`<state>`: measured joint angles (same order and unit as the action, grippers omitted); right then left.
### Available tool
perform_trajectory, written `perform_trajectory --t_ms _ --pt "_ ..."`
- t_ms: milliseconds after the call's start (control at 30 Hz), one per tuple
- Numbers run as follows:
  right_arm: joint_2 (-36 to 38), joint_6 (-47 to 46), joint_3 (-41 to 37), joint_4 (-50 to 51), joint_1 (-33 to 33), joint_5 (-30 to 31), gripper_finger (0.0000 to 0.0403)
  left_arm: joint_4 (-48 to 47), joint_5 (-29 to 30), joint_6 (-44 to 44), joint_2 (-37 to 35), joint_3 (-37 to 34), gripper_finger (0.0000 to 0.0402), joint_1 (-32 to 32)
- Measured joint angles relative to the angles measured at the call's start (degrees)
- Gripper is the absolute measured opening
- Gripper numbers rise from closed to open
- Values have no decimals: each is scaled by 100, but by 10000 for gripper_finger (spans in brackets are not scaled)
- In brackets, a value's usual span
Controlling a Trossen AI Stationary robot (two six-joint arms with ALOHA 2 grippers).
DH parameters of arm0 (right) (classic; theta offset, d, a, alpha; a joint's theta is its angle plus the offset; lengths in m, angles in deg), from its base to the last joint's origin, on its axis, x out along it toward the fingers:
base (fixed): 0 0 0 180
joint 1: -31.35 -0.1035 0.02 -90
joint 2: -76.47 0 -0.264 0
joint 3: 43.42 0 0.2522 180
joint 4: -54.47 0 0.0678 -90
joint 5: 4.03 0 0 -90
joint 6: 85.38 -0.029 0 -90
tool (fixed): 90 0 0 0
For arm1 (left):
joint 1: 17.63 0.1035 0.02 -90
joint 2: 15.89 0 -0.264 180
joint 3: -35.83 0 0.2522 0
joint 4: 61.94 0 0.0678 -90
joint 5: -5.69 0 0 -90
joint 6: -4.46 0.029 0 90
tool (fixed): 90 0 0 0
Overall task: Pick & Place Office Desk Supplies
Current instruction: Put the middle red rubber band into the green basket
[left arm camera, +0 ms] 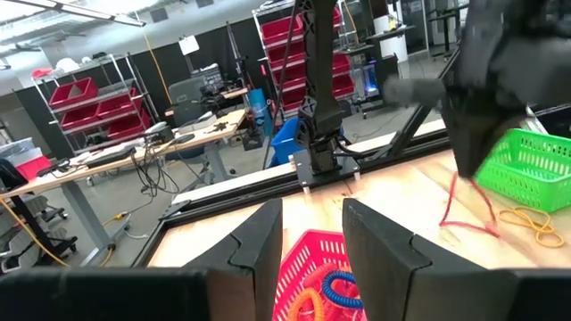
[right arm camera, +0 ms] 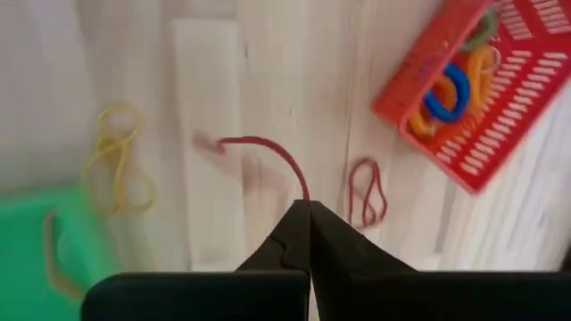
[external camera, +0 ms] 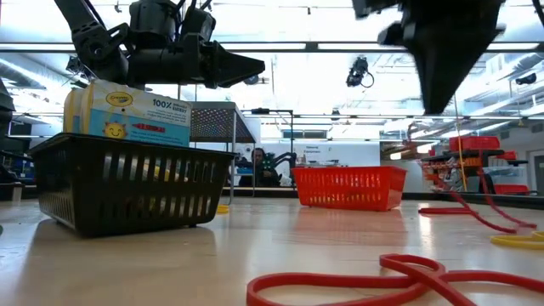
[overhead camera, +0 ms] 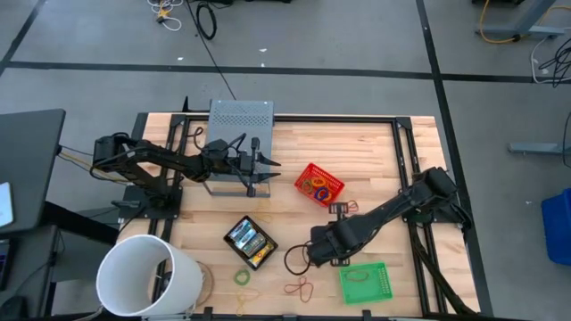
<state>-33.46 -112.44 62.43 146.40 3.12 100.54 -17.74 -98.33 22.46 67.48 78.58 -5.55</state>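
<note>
The right arm reaches diagonally across the tabletop (overhead camera: 375, 147) toward its front middle, its right end effector (right arm camera: 308, 207) clenched on a red rubber band (right arm camera: 268, 152), which arcs away from the fingertips as a thin strand, lifted off the wood as far as the blurred wrist view lets me judge. The left arm stretches level along the back, its left end effector (left arm camera: 312, 236) part-open and empty short of the red basket (overhead camera: 318, 184) (coloured bands lie inside). The black basket (overhead camera: 250, 242) holds crayon boxes (external camera: 127, 110), long sides slanting diagonally. A green basket (overhead camera: 365, 283) sits beside the right arm.
</note>
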Motion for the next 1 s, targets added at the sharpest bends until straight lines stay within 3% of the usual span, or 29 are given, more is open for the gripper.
perform_trajectory --t_ms 200,567,800,1000 --pt "8 -418 857 1209 -221 -163 0 10 0 4 0 0 127 0" --pt "239 -886 1795 1177 -364 -1428 0 51 1 11 0 0 127 -1" --pt "284 -1707 1961 1181 -445 -2617 0 51 0 13 0 0 127 -1" --pt "282 -2264 1571 1185 -590 -3500 0 51 0 7 0 0 127 -1"
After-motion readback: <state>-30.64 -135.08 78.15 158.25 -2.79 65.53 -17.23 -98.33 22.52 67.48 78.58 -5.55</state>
